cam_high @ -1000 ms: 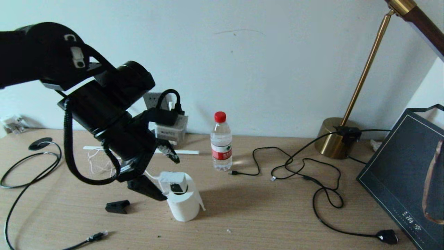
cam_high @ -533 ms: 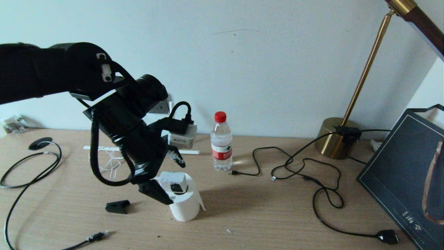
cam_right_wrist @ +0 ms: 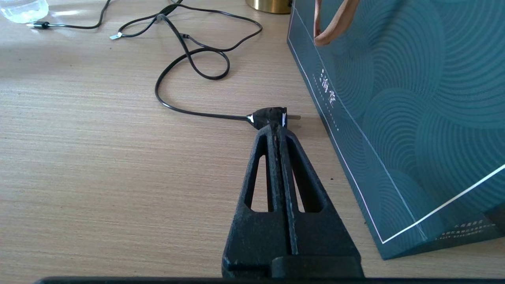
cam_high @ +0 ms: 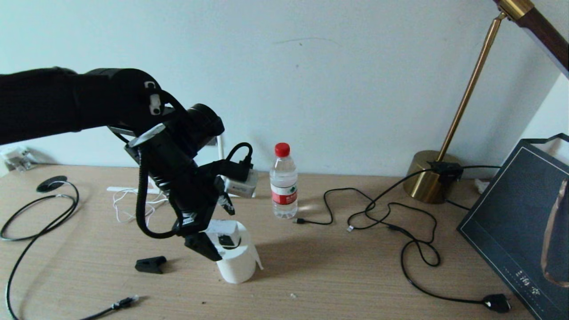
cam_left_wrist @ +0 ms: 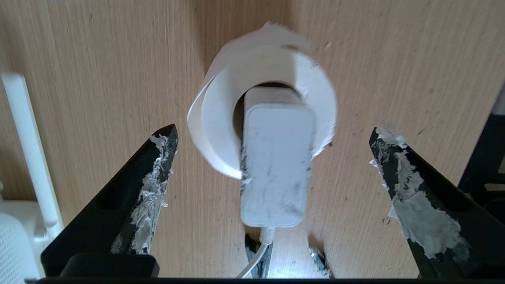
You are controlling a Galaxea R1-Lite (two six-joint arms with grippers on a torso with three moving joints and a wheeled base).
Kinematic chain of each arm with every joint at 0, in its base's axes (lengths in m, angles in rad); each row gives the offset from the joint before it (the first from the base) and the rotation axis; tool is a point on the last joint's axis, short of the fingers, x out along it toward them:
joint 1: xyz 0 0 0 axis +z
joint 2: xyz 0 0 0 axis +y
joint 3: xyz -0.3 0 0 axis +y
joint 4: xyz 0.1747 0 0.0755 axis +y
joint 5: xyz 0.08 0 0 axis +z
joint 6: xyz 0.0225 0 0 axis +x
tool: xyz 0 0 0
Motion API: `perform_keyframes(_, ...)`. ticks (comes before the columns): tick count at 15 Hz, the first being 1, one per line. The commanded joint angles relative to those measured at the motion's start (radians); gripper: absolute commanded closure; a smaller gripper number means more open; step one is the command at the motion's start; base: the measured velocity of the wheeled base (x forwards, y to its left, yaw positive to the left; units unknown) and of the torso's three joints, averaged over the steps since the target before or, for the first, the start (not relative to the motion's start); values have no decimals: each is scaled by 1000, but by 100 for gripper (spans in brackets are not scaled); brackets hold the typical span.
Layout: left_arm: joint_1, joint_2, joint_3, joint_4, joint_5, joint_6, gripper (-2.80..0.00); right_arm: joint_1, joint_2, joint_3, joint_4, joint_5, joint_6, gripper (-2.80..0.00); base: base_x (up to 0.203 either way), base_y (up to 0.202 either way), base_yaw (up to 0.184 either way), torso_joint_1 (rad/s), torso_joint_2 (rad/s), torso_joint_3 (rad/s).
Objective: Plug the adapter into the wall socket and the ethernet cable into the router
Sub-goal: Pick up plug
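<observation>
I hold the left gripper [cam_left_wrist: 272, 165] wide open, empty, astride the adapter [cam_left_wrist: 275, 161], which stands propped in the paper roll [cam_left_wrist: 221, 130] out on the desk for easy grasping. The right gripper [cam_right_wrist: 281, 130] rests closed and empty by the desk's right edge.

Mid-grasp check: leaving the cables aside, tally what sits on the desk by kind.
Adapter: 1, on the paper roll, between the open fingers of the left gripper
Paper roll: 1
Router: 1, mostly hidden
Water bottle: 1
Brass lamp: 1
Dark gift bag: 1
Black clip: 1
Total: 7
</observation>
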Motion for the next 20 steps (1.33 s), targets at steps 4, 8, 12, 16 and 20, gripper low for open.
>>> perform_keyframes(4,-16,13,-1,-7,20,-8,-280,0,0,0,1,0,-1,0,0,0,0,0,0,0)
perform_keyframes(8,-18,21,-1,-49,51,-10,-262,0,0,0,1,0,-1,0,0,0,0,0,0,0)
perform_keyframes(12,-24,22,0,-49,78,-18,0,0,1,0,1,0,-1,0,0,0,0,0,0,0)
perform_keyframes(16,-35,18,0,-46,83,-18,0,0,1,0,1,0,-1,0,0,0,0,0,0,0)
perform_keyframes(20,-50,6,0,-38,82,-18,0,0,1,0,1,0,-1,0,0,0,0,0,0,0)
